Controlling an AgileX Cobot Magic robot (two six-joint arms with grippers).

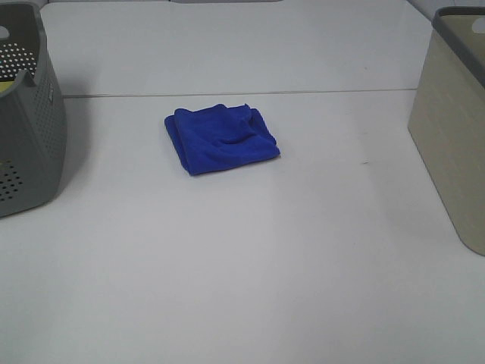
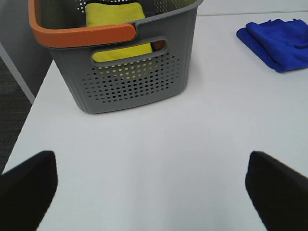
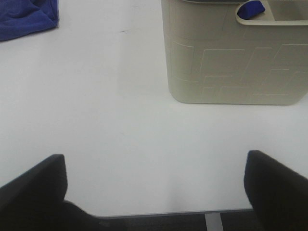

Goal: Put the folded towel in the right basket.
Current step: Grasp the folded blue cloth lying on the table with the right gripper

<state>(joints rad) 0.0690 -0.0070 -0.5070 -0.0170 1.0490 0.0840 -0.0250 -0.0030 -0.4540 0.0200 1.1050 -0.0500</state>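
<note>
A folded blue towel [image 1: 221, 138] lies on the white table, a little left of its middle. It also shows in the left wrist view [image 2: 277, 42] and in the right wrist view [image 3: 26, 17]. The beige right basket [image 1: 453, 129] stands at the table's right edge; the right wrist view shows its side wall [image 3: 231, 62]. My left gripper [image 2: 149, 187] is open and empty over the table's near left, in front of the grey basket. My right gripper [image 3: 154, 187] is open and empty over the table's front edge, in front of the beige basket. Neither gripper shows in the exterior view.
A grey perforated basket [image 1: 26, 114] with an orange handle [image 2: 82, 33] stands at the left edge and holds a yellow cloth [image 2: 118, 19]. Something blue [image 3: 251, 8] shows inside the beige basket. A seam [image 1: 227, 93] crosses the table behind the towel.
</note>
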